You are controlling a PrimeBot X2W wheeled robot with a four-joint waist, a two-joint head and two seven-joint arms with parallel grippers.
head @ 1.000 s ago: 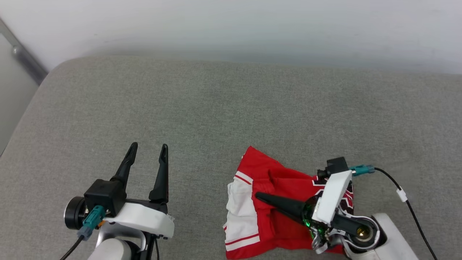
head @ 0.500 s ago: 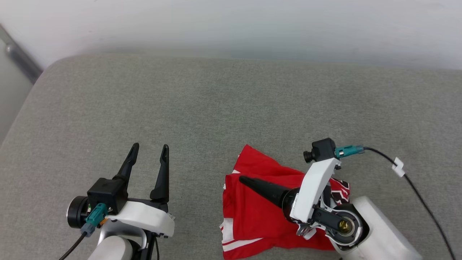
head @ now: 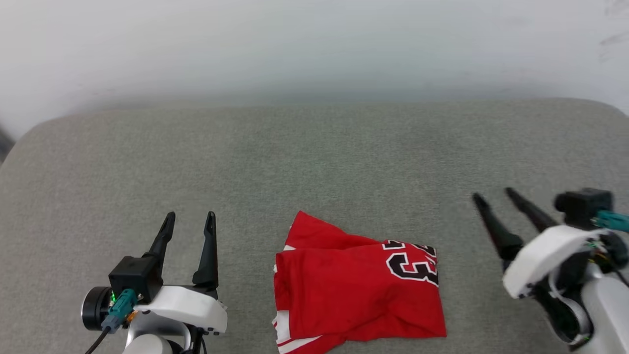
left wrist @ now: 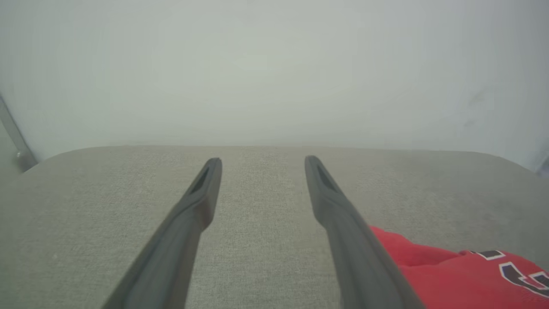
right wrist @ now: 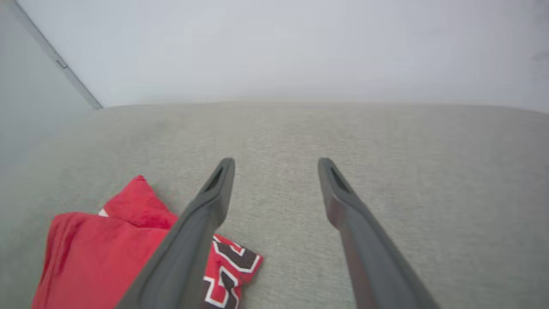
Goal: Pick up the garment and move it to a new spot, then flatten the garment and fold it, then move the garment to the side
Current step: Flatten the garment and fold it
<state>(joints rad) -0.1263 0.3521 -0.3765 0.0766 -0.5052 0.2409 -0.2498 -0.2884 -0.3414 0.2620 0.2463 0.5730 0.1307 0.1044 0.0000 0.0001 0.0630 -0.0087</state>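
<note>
The garment (head: 354, 285), a red shirt with a black white-outlined number print, lies folded into a rough rectangle on the grey cushion (head: 314, 152), near the front middle. White striped trim peeks out at its lower left corner. My left gripper (head: 189, 219) stands open to its left, apart from it. My right gripper (head: 494, 192) is open to the right of the garment, with nothing between its fingers. The left wrist view shows the garment (left wrist: 454, 274) beside the right finger. In the right wrist view the garment (right wrist: 98, 253) lies left of my open fingers.
A pale wall (head: 314, 44) rises behind the cushion's far edge. The cushion's rounded corners show at the far left and far right. Grey fabric stretches beyond and around the garment.
My right gripper has let go of the garment, opened, and drawn away to the right. The garment now lies folded with the number on top. The head camera has shifted.
</note>
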